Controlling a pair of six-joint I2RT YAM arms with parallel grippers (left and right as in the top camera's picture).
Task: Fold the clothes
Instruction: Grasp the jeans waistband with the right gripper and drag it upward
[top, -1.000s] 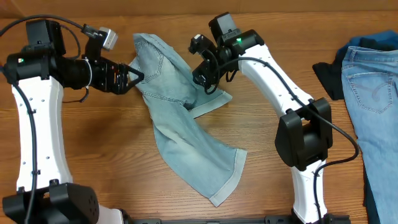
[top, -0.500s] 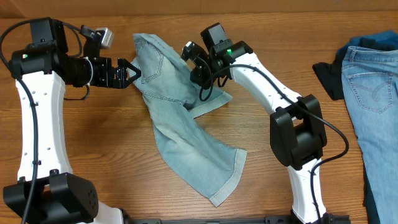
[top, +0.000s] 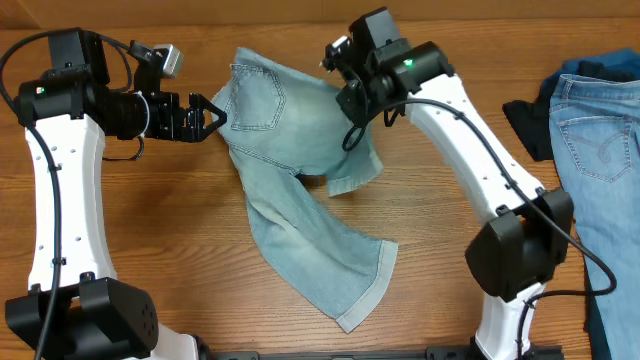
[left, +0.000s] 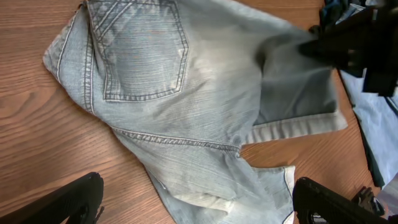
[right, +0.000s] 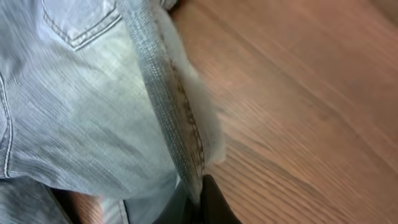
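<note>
Pale blue denim shorts (top: 300, 225) lie crumpled across the middle of the table, one back pocket (top: 258, 98) facing up. My right gripper (top: 350, 98) is shut on the shorts' side seam and holds it raised off the wood, the cloth pinched between the dark fingertips (right: 211, 202). My left gripper (top: 217, 114) hovers open just left of the shorts at the pocket side, touching nothing. In the left wrist view the shorts (left: 186, 106) fill the frame above that open gripper (left: 198, 190), and one cuffed hem (left: 292, 127) lies at the right.
Light-blue jeans (top: 600, 170) lie at the table's right edge, with a black garment (top: 525, 125) and a darker blue one (top: 600, 65) beside them. Bare wood (top: 150, 250) shows left of the shorts.
My right gripper has closed on the shorts' edge and drawn it up and to the right, spreading the upper part. The left arm shifted slightly earlier and now holds still.
</note>
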